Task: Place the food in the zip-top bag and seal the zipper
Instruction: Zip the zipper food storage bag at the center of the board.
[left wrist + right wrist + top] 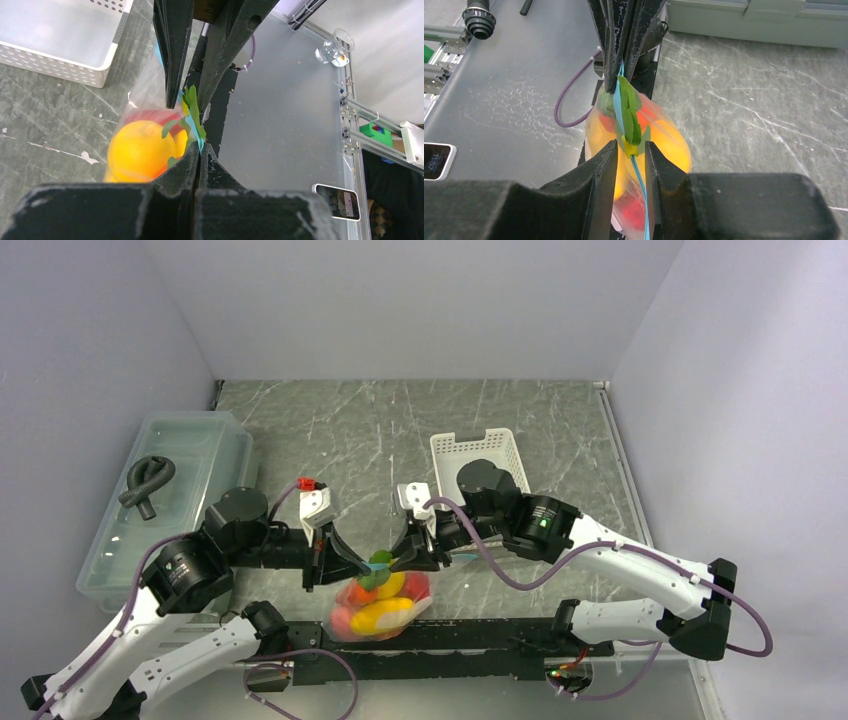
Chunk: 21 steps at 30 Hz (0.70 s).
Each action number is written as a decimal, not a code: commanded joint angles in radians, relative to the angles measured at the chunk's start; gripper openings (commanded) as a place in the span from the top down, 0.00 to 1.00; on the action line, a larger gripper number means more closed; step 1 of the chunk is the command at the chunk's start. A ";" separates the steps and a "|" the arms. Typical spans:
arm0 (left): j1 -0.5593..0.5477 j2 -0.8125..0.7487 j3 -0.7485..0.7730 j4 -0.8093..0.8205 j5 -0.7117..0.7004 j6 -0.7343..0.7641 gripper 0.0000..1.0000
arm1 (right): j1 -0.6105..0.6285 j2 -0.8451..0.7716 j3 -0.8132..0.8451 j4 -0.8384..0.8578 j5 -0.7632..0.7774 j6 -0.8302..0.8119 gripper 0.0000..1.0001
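Note:
The zip-top bag (385,605) hangs between my two grippers near the table's front edge. It holds yellow and orange fruits (383,615) and a red piece (418,586). My left gripper (362,570) is shut on the teal-blue zipper (199,137) at one end of the mouth; its jaws show pressed together in the left wrist view (200,150). My right gripper (631,150) straddles the zipper (638,175) with a gap between its jaws. A green leafy piece (626,107) lies along the mouth between the grippers. An orange fruit (137,150) shows through the plastic.
A white perforated basket (480,455) stands behind the right gripper. A translucent lidded bin (170,500) with a black hose piece (147,483) on it sits at the left. A black rail (480,640) runs along the front edge. A phone (337,201) lies beyond it.

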 commanded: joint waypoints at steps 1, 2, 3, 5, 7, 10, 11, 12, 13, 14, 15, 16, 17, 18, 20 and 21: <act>-0.001 -0.009 0.051 0.053 0.015 0.015 1.00 | 0.002 0.002 -0.005 0.023 -0.004 0.000 0.70; -0.001 -0.007 0.051 0.053 0.017 0.015 1.00 | 0.002 0.001 -0.006 0.025 -0.004 0.001 0.72; -0.001 -0.007 0.051 0.053 0.017 0.014 1.00 | 0.002 0.002 -0.005 0.025 -0.006 0.000 0.75; -0.001 -0.005 0.052 0.051 0.017 0.015 1.00 | 0.002 0.003 -0.001 0.024 -0.014 -0.001 0.83; -0.001 -0.006 0.052 0.049 0.015 0.015 1.00 | 0.002 0.001 0.003 0.022 -0.015 -0.003 0.95; -0.001 -0.008 0.054 0.047 0.013 0.016 1.00 | 0.002 -0.005 -0.002 0.009 -0.013 -0.016 1.00; -0.001 -0.008 0.056 0.045 0.013 0.017 1.00 | 0.002 -0.010 -0.006 0.000 -0.006 -0.020 1.00; 0.000 -0.009 0.061 0.043 0.010 0.017 1.00 | 0.001 -0.015 -0.014 -0.014 0.004 -0.026 1.00; -0.001 -0.010 0.065 0.040 0.008 0.018 1.00 | 0.002 -0.026 -0.026 -0.025 0.012 -0.031 1.00; -0.001 -0.012 0.068 0.036 0.008 0.020 1.00 | 0.001 -0.037 -0.042 -0.034 0.019 -0.034 1.00; -0.001 -0.012 0.069 0.033 0.007 0.021 1.00 | 0.001 -0.053 -0.061 -0.043 0.026 -0.036 1.00; -0.001 -0.014 0.070 0.031 0.007 0.020 1.00 | 0.000 -0.067 -0.073 -0.051 0.033 -0.036 1.00; -0.001 -0.016 0.070 0.031 0.006 0.020 1.00 | 0.000 -0.079 -0.082 -0.056 0.039 -0.036 1.00; -0.001 -0.017 0.070 0.031 0.008 0.020 1.00 | 0.000 -0.092 -0.087 -0.059 0.042 -0.036 1.00; -0.001 -0.016 0.064 0.037 0.009 0.020 1.00 | 0.000 -0.106 -0.089 -0.066 0.045 -0.039 1.00; -0.001 -0.013 0.062 0.041 0.010 0.020 1.00 | 0.000 -0.110 -0.088 -0.069 0.054 -0.040 1.00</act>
